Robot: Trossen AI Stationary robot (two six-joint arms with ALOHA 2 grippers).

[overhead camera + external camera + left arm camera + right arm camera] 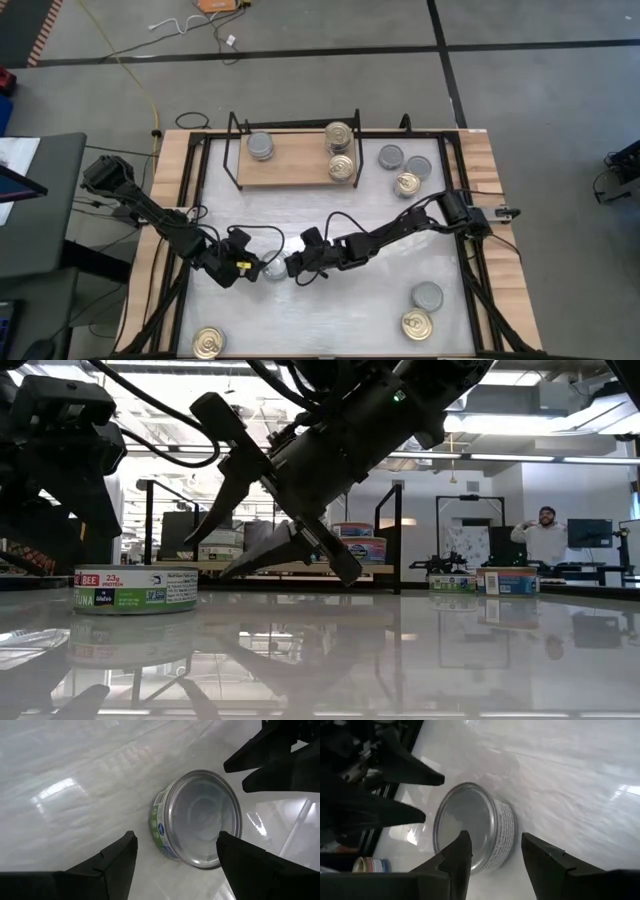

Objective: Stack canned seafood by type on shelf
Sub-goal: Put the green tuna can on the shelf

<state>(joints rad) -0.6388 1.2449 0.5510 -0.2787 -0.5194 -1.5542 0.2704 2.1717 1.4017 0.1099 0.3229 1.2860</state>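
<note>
Between both open tools (262,268): grey-topped tin (275,270).

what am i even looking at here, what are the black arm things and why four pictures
Two robot arms work at a white table. One camera looks down from above, one sits level with the tabletop, and one rides on each wrist. Flat tins lie about; several already stand on the wooden shelf. Both claws meet mid-table at one silver tin: the left claw and the right claw are open on either side of it. The tin stands on the table; neither claw holds it.
</note>
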